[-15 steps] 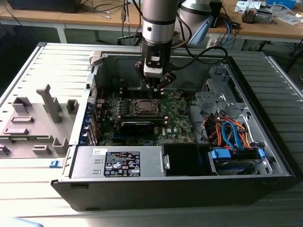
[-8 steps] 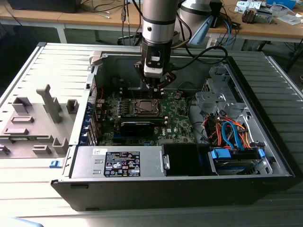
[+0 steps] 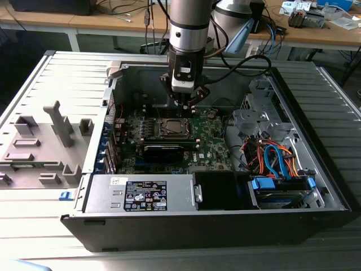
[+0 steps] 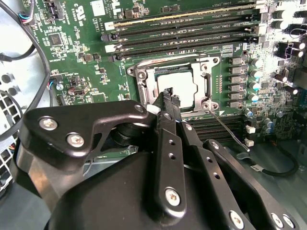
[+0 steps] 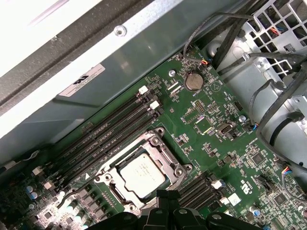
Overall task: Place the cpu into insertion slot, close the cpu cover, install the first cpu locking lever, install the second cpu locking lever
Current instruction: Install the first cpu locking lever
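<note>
The cpu (image 4: pixel 184 86) (image 5: pixel 142 175) lies flat in the insertion slot (image 3: pixel 172 128) on the green motherboard, silver top up. The cpu cover (image 4: pixel 144 76) (image 5: pixel 163 148) lies down around it, and the chip shows through its window. A thin metal locking lever (image 4: pixel 228 129) sticks out loose from one corner of the socket. My gripper (image 3: pixel 185 103) (image 4: pixel 169 95) (image 5: pixel 165 194) hangs just above the socket's edge. It is shut, with its black fingertips (image 4: pixel 167 98) pressed together and nothing between them.
Long memory slots (image 4: pixel 192 28) (image 5: pixel 110 129) run beside the socket. A black card (image 3: pixel 169 151) sits in front of it. The power supply (image 3: pixel 141 195), a cable bundle (image 3: pixel 271 158) and the case walls (image 3: pixel 225 70) surround the board. A grey fixture (image 3: pixel 45 141) stands at the exterior view's left.
</note>
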Robot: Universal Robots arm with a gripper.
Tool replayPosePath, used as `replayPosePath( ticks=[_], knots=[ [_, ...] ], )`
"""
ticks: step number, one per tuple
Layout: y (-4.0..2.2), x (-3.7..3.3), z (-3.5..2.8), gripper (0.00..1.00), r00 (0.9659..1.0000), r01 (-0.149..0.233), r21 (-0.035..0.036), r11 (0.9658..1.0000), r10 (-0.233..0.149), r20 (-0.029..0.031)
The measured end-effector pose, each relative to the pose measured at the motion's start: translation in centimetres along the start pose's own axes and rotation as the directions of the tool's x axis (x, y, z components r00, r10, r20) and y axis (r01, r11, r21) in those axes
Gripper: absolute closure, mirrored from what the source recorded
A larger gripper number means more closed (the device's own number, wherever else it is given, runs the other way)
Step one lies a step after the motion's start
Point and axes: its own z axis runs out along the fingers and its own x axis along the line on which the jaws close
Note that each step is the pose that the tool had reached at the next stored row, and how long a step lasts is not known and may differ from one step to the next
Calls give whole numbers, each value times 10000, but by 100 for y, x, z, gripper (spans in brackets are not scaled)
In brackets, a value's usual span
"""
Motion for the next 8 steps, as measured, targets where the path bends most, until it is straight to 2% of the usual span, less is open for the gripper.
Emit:
replayPosePath(
  ticks=[8],
  knots=[
    [0,0,0,89,10000,44,-2,10000,-44,2]
  ],
)
